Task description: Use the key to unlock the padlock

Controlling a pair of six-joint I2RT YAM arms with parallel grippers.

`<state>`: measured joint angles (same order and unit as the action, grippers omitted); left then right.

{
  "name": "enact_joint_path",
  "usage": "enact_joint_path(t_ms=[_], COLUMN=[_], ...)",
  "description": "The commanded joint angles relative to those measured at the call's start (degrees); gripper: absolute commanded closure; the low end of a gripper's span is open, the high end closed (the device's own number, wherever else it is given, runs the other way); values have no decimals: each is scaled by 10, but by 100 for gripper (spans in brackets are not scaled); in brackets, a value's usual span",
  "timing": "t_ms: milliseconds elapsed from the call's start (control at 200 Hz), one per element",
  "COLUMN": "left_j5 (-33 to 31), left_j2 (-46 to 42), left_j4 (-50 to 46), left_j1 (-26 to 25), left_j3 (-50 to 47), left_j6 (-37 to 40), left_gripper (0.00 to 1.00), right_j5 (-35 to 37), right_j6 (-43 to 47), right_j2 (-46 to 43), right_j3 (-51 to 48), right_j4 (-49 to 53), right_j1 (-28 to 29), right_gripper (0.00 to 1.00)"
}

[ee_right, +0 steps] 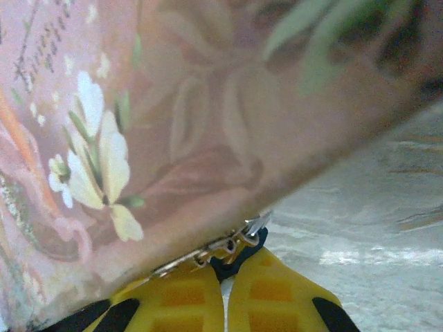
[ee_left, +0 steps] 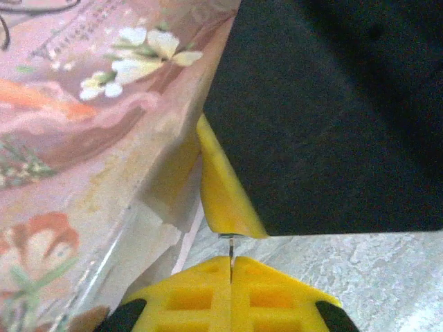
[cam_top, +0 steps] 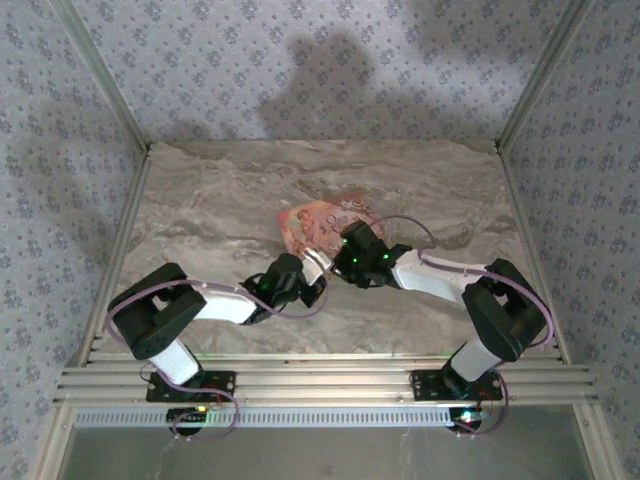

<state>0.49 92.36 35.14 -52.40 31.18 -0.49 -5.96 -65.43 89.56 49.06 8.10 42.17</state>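
Beside the pink box (cam_top: 315, 222), the right gripper (ee_right: 227, 268) clamps the padlock (ee_right: 243, 247) and the left gripper (ee_left: 230, 264) pinches what looks like the key (ee_left: 229, 243), so insertion seems next, needing exact alignment.

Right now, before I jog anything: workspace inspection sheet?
Surface: marbled table, no spills seen.
Job's things: padlock, tiny, blue, at the edge of the pink flowery box; key, a thin metal sliver, probably it.
Clutter: that box, mid-table.
Tools: left tool shut on the key; right tool shut on the padlock; tips nearly meeting.
Cables: purple cables looping along both arms, no snag seen.
Surroundings: patterned walls, aluminium frame.
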Motion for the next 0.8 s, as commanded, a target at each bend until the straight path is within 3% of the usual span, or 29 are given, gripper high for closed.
enact_joint_path(t_ms=[0,75,165,310,465,794], left_j5=[-85,-83,-75,-53,-32,65], left_j2=[-6,-1,3,20,30,26], left_j4=[-65,-76,-73,-64,-27,56], left_j1=[-55,-55,-54,-48,-24,40], left_j3=[44,49,48,53,37,-11], left_j6=[139,139,128,97,44,-30], left_gripper=[100,100,100,100,100,100], right_j5=[-3,-5,-4,5,23,53], right_j6=[-6,-9,-9,-5,-2,-14], right_j2=[-4,-2,-6,-21,-42,-98], right_j3=[25,26,28,27,19,-64], right_j4=[10,5,5,11,27,-64], right_j1=[5,6,7,8,4,-7], right_gripper=[100,92,74,69,50,46])
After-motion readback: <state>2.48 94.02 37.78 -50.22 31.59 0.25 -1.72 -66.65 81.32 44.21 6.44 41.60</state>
